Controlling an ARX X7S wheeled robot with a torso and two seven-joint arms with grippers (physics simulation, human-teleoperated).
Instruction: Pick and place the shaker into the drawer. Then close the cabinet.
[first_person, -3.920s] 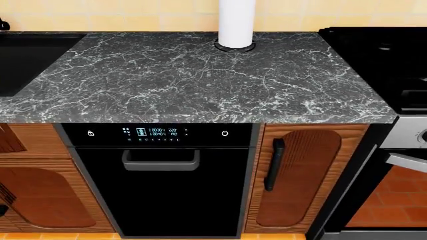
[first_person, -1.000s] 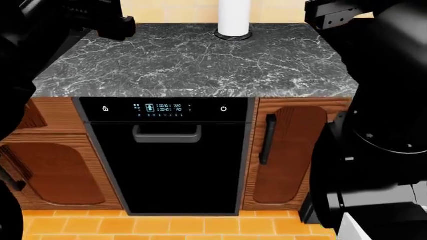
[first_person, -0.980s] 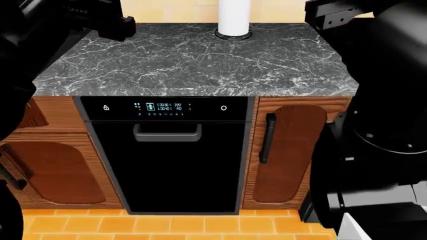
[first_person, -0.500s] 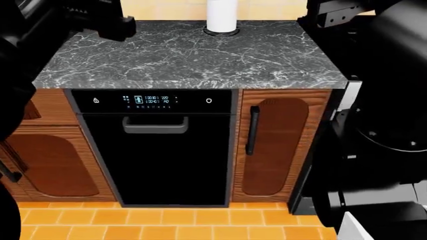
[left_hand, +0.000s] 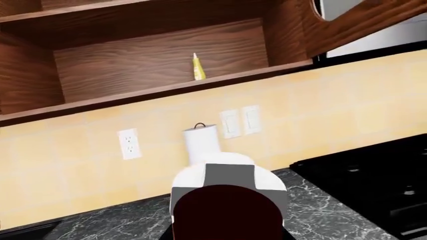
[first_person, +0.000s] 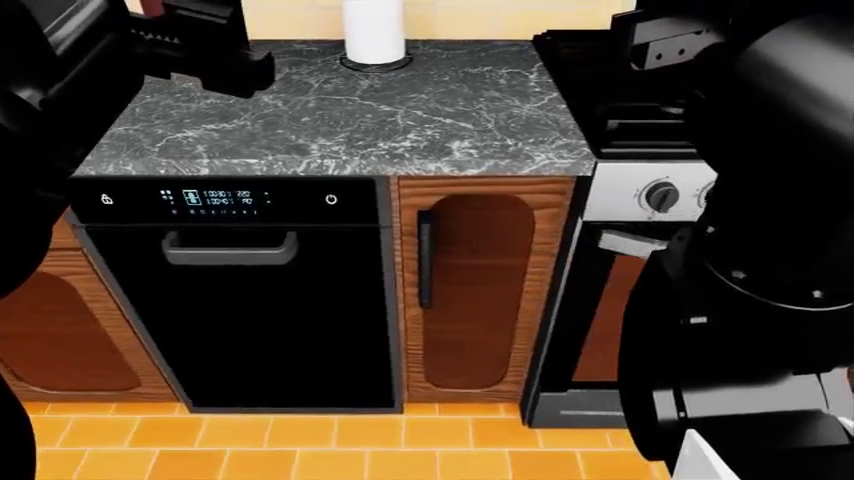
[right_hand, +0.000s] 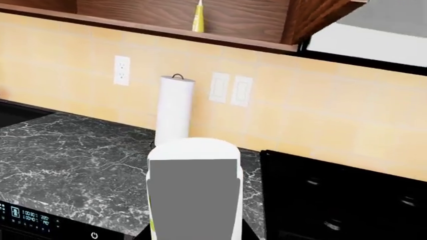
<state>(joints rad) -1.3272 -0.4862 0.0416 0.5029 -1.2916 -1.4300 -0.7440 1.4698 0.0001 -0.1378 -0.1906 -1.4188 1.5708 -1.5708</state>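
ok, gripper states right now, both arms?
Left gripper: in view, fingers not discernible, cannot tell.
Right gripper: same, fingers not discernible, cannot tell.

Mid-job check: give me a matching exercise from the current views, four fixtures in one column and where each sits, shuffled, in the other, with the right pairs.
Things:
1. tall white paper towel roll
2. small yellow bottle
3. black dishwasher with a lit control panel
4. black stovetop

Places:
A. on the open wooden cabinet shelf above the backsplash
B. under the marble counter, front facing the robot
C. beside the counter's end, above the oven knobs
D. at the back of the grey marble counter, by the wall

Pairs: 1-D, 2-A, 3-B, 4-C
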